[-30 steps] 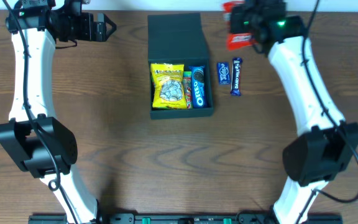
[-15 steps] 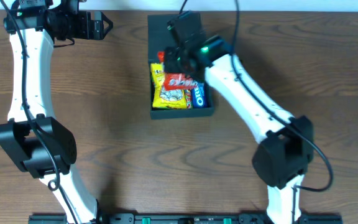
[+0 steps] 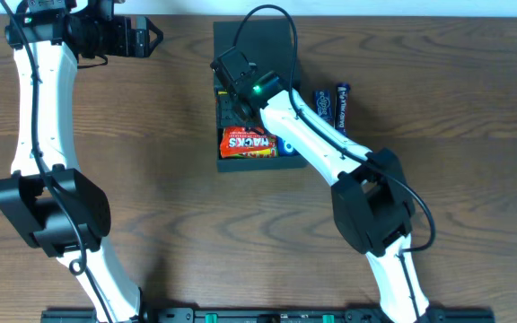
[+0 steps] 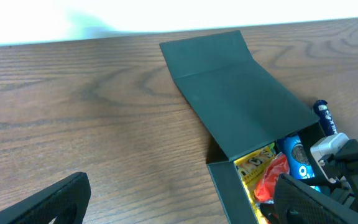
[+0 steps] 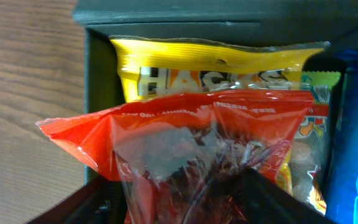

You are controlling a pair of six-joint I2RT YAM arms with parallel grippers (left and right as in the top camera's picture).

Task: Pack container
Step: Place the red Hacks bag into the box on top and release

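The container [image 3: 254,45] is shown at the far centre of the table [image 3: 151,197], its lid folded back. Inside it, a red snack packet [image 3: 249,142] is gripped by the right gripper [image 5: 176,193] above a yellow packet [image 5: 216,59]. The left gripper [image 3: 153,37] is held open and empty, well to the left.
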